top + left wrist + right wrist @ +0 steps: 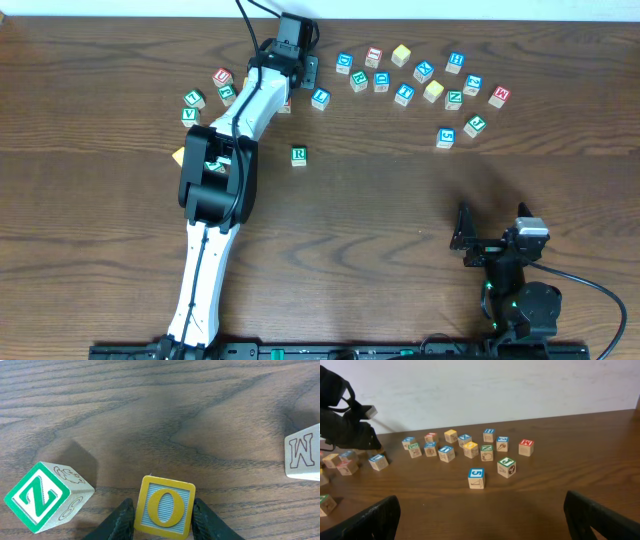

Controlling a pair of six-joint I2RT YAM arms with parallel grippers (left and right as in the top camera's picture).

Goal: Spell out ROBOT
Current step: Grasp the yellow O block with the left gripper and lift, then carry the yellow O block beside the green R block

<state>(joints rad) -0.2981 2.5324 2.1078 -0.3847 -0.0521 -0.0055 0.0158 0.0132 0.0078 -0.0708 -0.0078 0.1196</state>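
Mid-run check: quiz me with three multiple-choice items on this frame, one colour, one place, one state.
1. Z block letter face colour: A red, B green, C blue.
2. O block sits: A touching the Z block, B between the fingers of the left gripper, C atop another block.
3. The right gripper is: A open, B shut empty, C shut on a block.
Answers: 1 B, green frame and letter; 2 B, a finger flanks each side; 3 A, its fingers stand wide apart.

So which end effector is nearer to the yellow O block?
Left. The left end effector is closing on the yellow O block; the right end effector waits far off, open.
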